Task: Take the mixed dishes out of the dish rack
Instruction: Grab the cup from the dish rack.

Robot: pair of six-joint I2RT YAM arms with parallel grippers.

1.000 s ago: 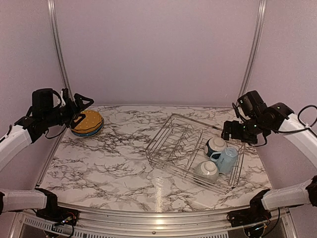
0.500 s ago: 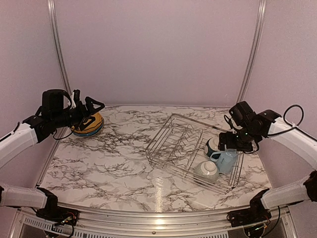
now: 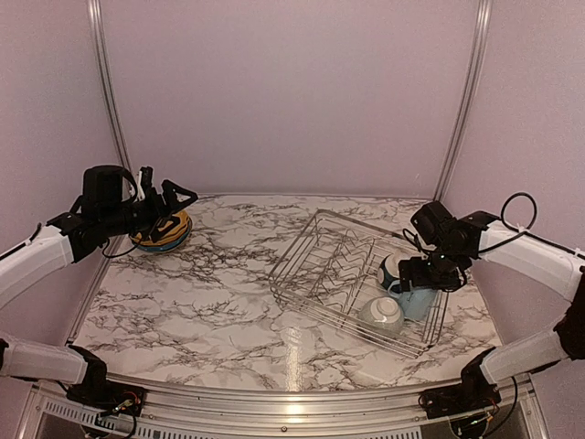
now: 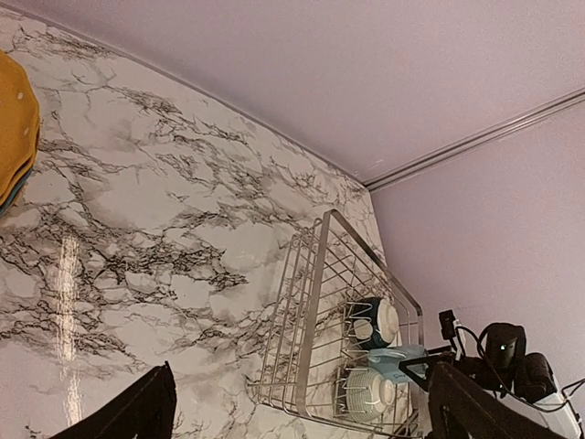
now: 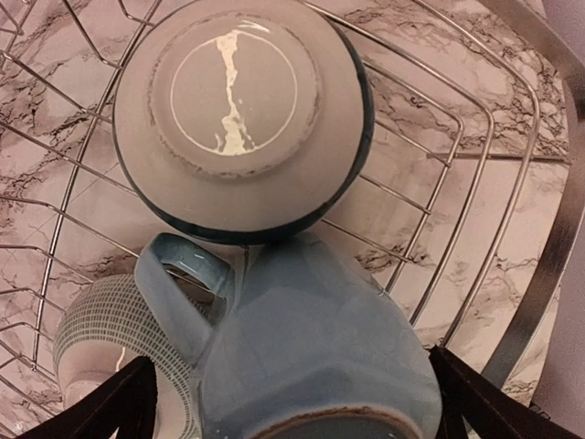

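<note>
The dish rack lies at the right of the marble table. Its right end holds a light blue mug between two small bowls, a dark-rimmed one and a grid-patterned one. My right gripper hangs open right over the mug. In the right wrist view the mug stands upside down between the two fingers, touching neither, below the dark-rimmed bowl. My left gripper is open and empty above a stack of plates with a yellow one on top.
The left wrist view looks across the table to the rack, with the yellow plate at its left edge. Pale walls and metal corner posts close in the table.
My right gripper has dropped down to just over the mug. My left gripper has shifted right, above the plate stack.
</note>
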